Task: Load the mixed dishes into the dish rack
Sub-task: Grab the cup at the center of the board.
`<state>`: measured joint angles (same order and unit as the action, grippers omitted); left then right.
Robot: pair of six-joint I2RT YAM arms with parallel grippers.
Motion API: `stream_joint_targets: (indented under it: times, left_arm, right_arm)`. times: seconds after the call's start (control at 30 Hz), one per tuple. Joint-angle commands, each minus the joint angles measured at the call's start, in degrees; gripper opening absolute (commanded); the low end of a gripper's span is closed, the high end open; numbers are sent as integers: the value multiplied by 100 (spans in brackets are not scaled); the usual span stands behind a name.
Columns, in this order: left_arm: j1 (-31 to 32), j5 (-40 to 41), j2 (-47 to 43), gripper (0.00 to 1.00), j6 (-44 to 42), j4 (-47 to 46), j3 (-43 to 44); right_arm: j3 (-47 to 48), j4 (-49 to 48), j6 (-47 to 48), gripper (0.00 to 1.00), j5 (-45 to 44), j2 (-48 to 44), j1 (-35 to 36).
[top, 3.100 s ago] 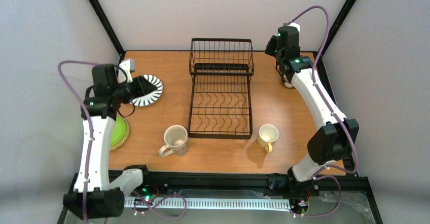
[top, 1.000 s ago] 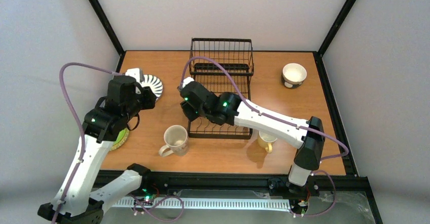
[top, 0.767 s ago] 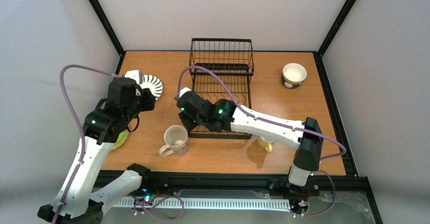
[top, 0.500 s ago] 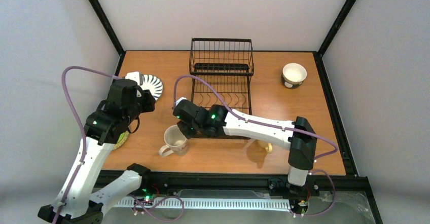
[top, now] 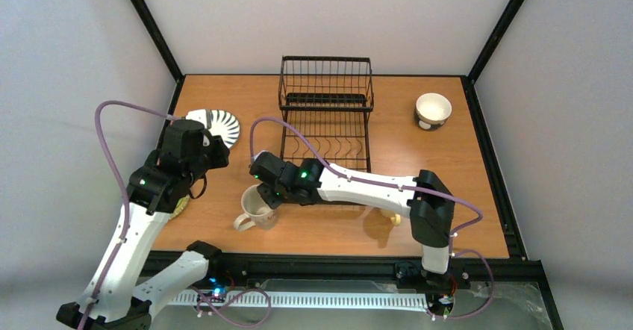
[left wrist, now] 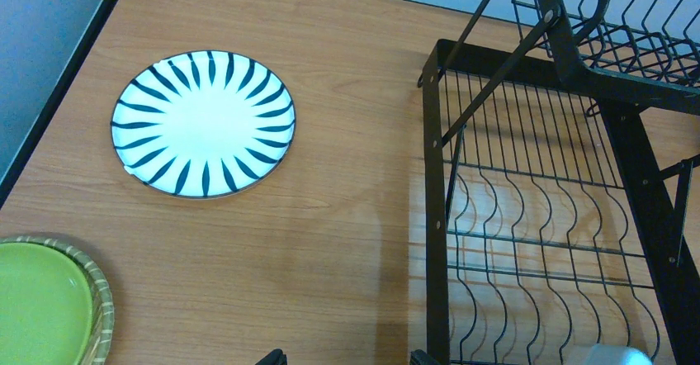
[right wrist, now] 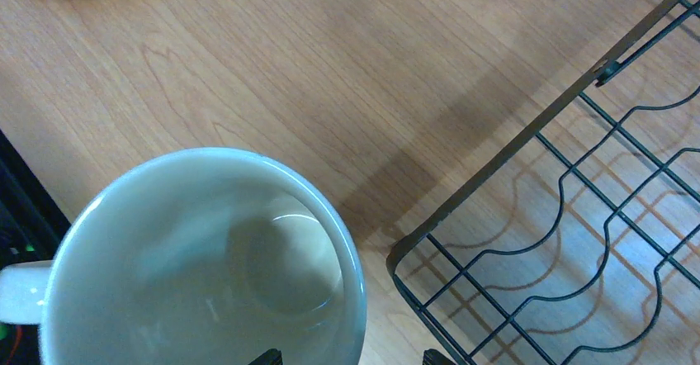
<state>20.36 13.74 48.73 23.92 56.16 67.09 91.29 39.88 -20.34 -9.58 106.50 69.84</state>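
Right end effector (right wrist: 351, 357): open wide above the cream mug (right wrist: 206, 274), with one fingertip over the mug's mouth and the other outside its wall. No grip is evident. The mug stands upright on the worktop (top: 239, 98), just beside the near left corner of the rack (right wrist: 503, 154).

Left end effector (left wrist: 347, 358): open and holding nothing, above bare worktop between the striped plate (left wrist: 204, 123) and the rack.

The green plate (left wrist: 37, 303) lies on the tan plate (left wrist: 102, 299) at the left edge. The bowl (top: 433, 110) sits far right, well apart from the rack. The yellow mug (top: 391, 216) is mostly hidden under the right arm (top: 373, 188).
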Motion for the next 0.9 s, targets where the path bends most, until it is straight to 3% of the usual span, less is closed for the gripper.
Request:
stream_joint_targets:
  times: [0.0,0.1,0.27,0.5,0.67,0.87]
  left_arm:
    - [30,51,-64,85,133,-34,-86]
    - [29,50,-65,85,160,-35,-139]
    - [29,41,-69,85,232,-55,-248]
    - [29,-33,-87,85,386,-98,-462]
    - [30,-32,-124,86,491,-40,-505]
    - [29,-62,-203,87,681,-9,-571]
  right_arm:
    - [-111,-82,125,97,8,243,56]
    - [-126,-120,173,93,-17,337,51]
    - [-216,-244,196,77,19,407,-22]
    - [-388,-301,206,32,74,368,-138]
    - [-526,-327,200,5,106,260,-150]
    - [-747,-444,183,2,111,-56,-145]
